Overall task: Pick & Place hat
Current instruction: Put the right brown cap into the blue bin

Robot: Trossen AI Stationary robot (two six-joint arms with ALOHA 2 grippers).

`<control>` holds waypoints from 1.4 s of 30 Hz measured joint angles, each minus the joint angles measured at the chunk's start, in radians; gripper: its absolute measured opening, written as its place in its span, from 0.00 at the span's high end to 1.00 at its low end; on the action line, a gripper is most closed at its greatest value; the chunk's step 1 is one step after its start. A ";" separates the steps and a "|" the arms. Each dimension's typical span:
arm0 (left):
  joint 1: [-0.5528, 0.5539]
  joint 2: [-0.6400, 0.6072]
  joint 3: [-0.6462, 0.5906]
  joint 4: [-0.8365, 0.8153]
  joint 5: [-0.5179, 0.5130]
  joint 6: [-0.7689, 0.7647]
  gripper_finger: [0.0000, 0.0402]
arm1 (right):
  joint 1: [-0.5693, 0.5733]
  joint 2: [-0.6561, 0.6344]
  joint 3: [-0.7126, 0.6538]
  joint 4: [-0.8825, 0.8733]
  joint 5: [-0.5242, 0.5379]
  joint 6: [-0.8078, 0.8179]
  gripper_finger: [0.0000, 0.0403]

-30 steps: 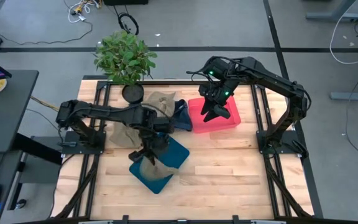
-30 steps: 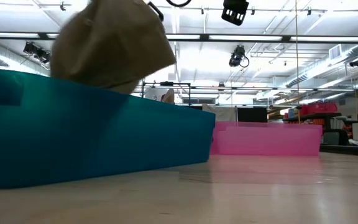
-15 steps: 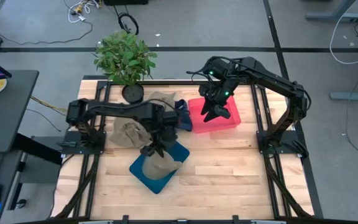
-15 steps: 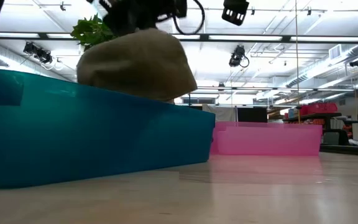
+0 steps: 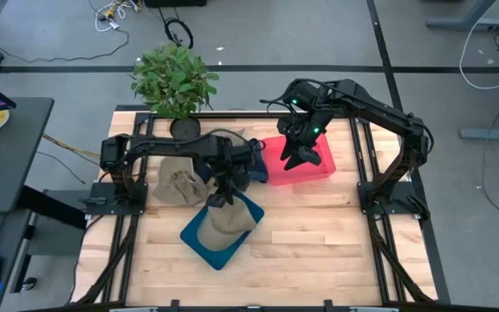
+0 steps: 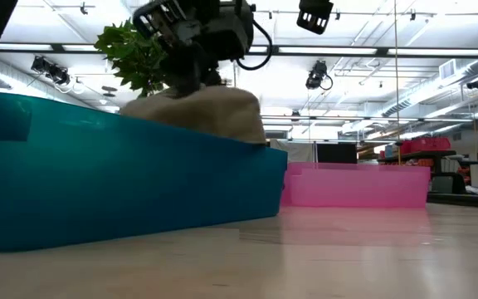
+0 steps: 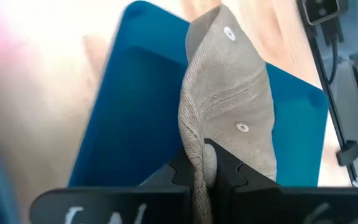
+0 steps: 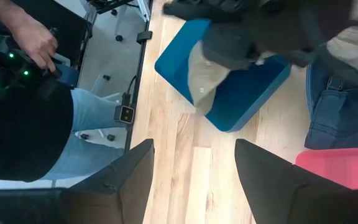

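Bench: your wooden bench (image 5: 319, 234) carries a teal bin (image 5: 199, 236) near its middle and a pink bin (image 5: 319, 165) farther back on the right.
Background: potted plant (image 5: 173, 80) at the bench's back left edge; a person's hand (image 8: 37, 40) shows beyond the bench in the right wrist view.
Hat: the tan hat (image 5: 230, 220) lies partly inside the teal bin, its crown above the rim in your low view.
Left pincer: your left pincer (image 5: 218, 199) is clamped on the hat's edge over the bin's back corner.
Right pincer: your right pincer (image 5: 296, 159) hangs over the pink bin, fingers (image 8: 124, 180) spread apart, holding nothing.
Other items: more tan hats (image 5: 176, 184) and blue denim (image 5: 255, 161) lie behind the teal bin.
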 joint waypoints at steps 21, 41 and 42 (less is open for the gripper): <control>-0.001 0.001 0.000 -0.034 -0.052 -0.084 0.95 | 0.000 0.000 0.000 0.002 0.000 -0.004 0.44; -0.005 0.037 0.000 0.098 -0.009 0.073 0.95 | 0.000 0.000 0.000 0.012 0.000 -0.004 0.44; -0.004 0.040 0.000 0.097 -0.011 0.067 0.95 | 0.000 0.000 0.000 0.015 0.000 -0.004 0.44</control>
